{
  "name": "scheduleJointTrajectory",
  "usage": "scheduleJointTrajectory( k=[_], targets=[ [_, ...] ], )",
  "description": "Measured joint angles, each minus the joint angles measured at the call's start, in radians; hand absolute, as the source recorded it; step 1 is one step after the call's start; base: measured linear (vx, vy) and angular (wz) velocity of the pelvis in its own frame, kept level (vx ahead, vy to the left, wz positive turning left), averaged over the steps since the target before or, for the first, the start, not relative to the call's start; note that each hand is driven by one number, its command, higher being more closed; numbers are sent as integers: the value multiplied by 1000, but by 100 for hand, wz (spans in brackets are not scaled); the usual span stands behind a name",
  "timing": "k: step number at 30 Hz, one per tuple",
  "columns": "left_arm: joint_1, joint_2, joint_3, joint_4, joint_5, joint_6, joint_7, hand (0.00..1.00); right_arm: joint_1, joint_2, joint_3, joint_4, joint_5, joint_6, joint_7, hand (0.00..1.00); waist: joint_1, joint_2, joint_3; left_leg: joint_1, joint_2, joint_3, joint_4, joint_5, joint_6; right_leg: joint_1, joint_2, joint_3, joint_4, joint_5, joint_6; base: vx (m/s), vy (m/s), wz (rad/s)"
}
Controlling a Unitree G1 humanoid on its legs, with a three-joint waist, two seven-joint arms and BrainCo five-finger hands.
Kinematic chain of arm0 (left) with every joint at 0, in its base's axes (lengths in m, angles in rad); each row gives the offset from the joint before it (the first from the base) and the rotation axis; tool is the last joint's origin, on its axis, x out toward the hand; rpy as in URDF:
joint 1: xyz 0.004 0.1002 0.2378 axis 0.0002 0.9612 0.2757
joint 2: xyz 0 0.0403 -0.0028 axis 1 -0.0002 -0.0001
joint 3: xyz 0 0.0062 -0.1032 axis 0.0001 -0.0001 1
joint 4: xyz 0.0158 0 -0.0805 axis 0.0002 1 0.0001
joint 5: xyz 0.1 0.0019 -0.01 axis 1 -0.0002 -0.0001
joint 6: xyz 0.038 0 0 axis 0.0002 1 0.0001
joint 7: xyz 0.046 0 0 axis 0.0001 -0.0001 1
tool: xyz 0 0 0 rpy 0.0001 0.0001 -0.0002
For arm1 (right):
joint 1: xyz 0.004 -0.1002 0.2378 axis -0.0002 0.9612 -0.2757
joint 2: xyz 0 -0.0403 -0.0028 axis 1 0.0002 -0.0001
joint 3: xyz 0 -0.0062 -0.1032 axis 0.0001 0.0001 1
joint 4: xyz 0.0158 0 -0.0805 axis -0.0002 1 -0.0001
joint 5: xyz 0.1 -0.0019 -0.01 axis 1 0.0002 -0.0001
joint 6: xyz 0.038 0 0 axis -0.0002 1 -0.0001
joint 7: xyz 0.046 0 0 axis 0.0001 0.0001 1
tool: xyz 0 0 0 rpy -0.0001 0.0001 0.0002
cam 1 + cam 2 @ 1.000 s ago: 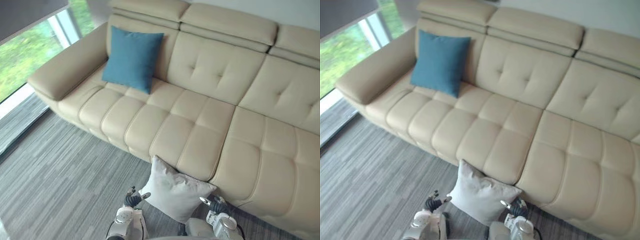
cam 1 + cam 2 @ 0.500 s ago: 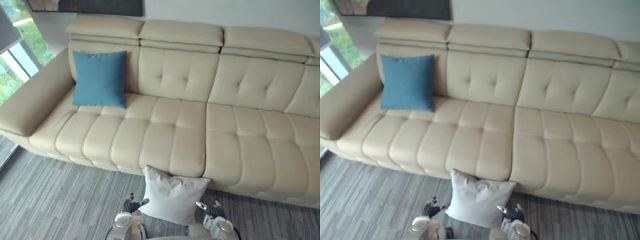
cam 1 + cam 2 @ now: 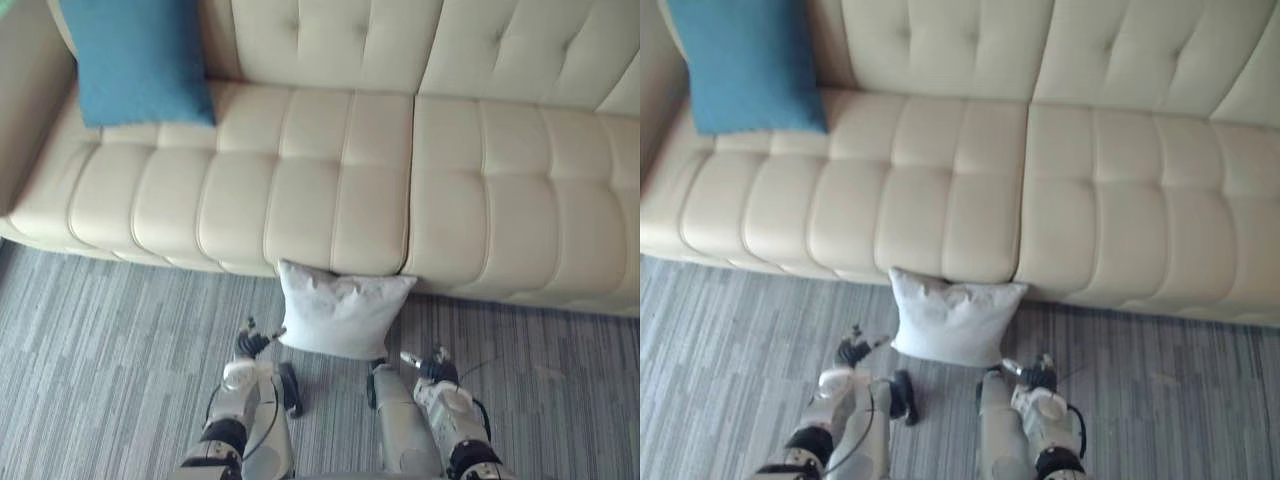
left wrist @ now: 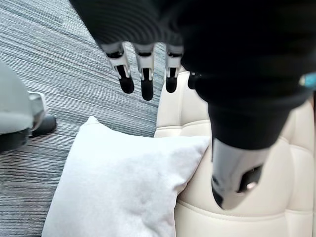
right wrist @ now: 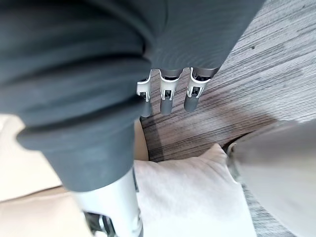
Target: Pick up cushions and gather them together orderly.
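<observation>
The view has dipped down toward the floor since half a second ago, but the white cushion (image 3: 343,318) hasn't budged. It's propped on the grey carpet (image 3: 100,340) against the front of the cream sofa (image 3: 340,190). The left hand (image 3: 247,344) and right hand (image 3: 432,366) sit on either side of it, fingers straight and relaxed, holding nothing. The blue cushion (image 3: 140,60) sits up at the sofa's left end.

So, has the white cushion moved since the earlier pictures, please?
No: the white cushion still leans on the sofa front by the seat seam; the camera shifted.
</observation>
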State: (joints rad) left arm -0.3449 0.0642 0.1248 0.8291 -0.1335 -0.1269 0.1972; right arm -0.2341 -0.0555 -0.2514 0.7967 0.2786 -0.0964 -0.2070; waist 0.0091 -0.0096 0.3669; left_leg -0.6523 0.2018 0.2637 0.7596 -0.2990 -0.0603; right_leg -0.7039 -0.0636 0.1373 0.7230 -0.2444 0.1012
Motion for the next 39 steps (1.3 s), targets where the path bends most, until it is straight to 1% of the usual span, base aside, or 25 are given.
scheduleJointTrajectory(
  k=[1, 2, 3, 5, 7, 8, 9, 12, 13, 17, 19, 21, 22, 27, 29, 31, 34, 37, 39],
  targets=[
    [-26, 5, 15, -6, -9, -1, 3, 0, -29, -4, -14, -1, 5, -1, -5, 0, 0, -2, 13, -34, 1, -3, 12, 0, 1, -34, -1, -1, 10, 3, 0, -167, -9, -11],
    [-63, 18, 25, -15, -31, -7, 17, 0, -81, -16, -27, 0, 17, -8, -14, 0, -1, -1, 23, -104, 4, -12, 37, 2, 3, -103, -3, -10, 29, 7, -4, -116, -6, -8],
    [-90, 28, 31, -15, -44, -12, 18, 0, -107, -24, -33, 0, 28, -9, -18, 0, -1, -1, 32, -143, 10, -14, 52, 2, 4, -140, -3, -15, 41, 7, -5, -117, -7, -4],
    [-174, 66, 54, -20, -66, -17, 22, 0, -202, -35, -81, -1, 46, -12, -37, 0, -3, -1, 73, -245, 21, -24, 90, 9, 14, -239, -2, -23, 70, 27, -9, -83, -13, -2],
    [-251, 105, 60, -29, -76, -20, 38, 0, -295, -53, -118, -1, 61, -14, -53, 0, -3, -3, 95, -350, 36, -26, 133, 17, 26, -343, 6, -22, 107, 37, -11, -36, -14, -8],
    [-304, 127, 67, -32, -85, -21, 41, 0, -359, -70, -134, -1, 77, -15, -58, 0, -2, -3, 123, -397, 44, -26, 157, 20, 25, -392, 11, -19, 128, 48, -2, 9, -11, -15],
    [-350, 143, 75, -33, -85, -21, 42, 0, -418, -84, -144, -1, 78, -15, -66, 0, -2, -3, 153, -427, 53, -27, 178, 17, 28, -423, 15, -21, 146, 51, -2, 9, -5, -11],
    [-485, 168, 72, -34, -88, -23, 45, 0, -580, -130, -175, -1, 102, -27, -78, 0, -2, -3, 174, -558, 62, -34, 227, 17, 29, -555, 19, -23, 191, 52, 1, -1, 0, -2],
    [-525, 173, 69, -35, -89, -24, 45, 0, -623, -141, -173, -1, 118, -30, -80, 0, -2, -1, 189, -583, 64, -40, 237, 17, 29, -576, 22, -25, 198, 52, 1, 0, 0, 0],
    [-639, 192, 3, -51, -114, -34, 62, 0, -755, -153, -148, 0, 166, -41, -89, 0, -3, -1, 199, -683, 69, -52, 263, 17, 29, -676, 29, -27, 225, 53, 2, -25, 8, 0],
    [-682, 193, -33, -71, -126, -37, 70, 0, -814, -149, -98, 1, 196, -44, -92, 0, -2, 0, 199, -725, 70, -54, 274, 17, 29, -719, 30, -27, 239, 53, 3, -38, 18, 0],
    [-720, 184, -58, -73, -127, -38, 96, 0, -852, -135, -58, 1, 207, -53, -106, 0, -1, 0, 200, -752, 74, -56, 284, 18, 29, -750, 30, -28, 252, 53, 3, -20, 15, 0],
    [-733, 183, -65, -75, -129, -38, 112, 100, -865, -126, -39, 1, 216, -54, -113, 100, 0, 1, 200, -764, 76, -58, 289, 17, 29, -759, 30, -31, 256, 53, 3, -21, 33, 0],
    [-746, 162, -72, -98, -129, -36, 182, 100, -887, -64, 34, 1, 245, -95, -134, 100, 2, 2, 200, -782, 79, -63, 295, 19, 25, -780, 29, -43, 268, 53, 2, -17, 33, 0],
    [-746, 157, -74, -109, -129, -35, 209, 100, -878, -51, 69, 0, 245, -108, -138, 100, -2, 2, 200, -782, 79, -66, 293, 22, 23, -780, 29, -46, 269, 54, 1, -11, 35, 3],
    [-742, 157, -77, -119, -134, -35, 219, 100, -864, -49, 81, -3, 245, -112, -138, 100, -2, 2, 200, -782, 77, -70, 293, 24, 22, -780, 28, -50, 272, 54, 0, -10, 37, 5],
    [-714, 155, -99, -167, -146, -35, 235, 100, -807, -49, 124, -62, 242, -114, -139, 100, -9, 2, 200, -776, 71, -83, 296, 29, 16, -773, 24, -61, 286, 55, -1, -9, 31, 9],
    [-637, 148, -143, -241, -145, -35, 237, 100, -717, -50, 168, -111, 240, -111, -139, 100, -10, 2, 200, -714, 69, -87, 282, 34, 12, -713, 16, -75, 277, 56, -3, -2, 21, 4],
    [-557, 146, -168, -296, -145, -35, 237, 100, -627, -49, 214, -171, 230, -108, -139, 100, -11, 1, 199, -619, 68, -83, 236, 39, 4, -614, 15, -85, 224, 61, -12, -5, 24, -12]
  ],
)
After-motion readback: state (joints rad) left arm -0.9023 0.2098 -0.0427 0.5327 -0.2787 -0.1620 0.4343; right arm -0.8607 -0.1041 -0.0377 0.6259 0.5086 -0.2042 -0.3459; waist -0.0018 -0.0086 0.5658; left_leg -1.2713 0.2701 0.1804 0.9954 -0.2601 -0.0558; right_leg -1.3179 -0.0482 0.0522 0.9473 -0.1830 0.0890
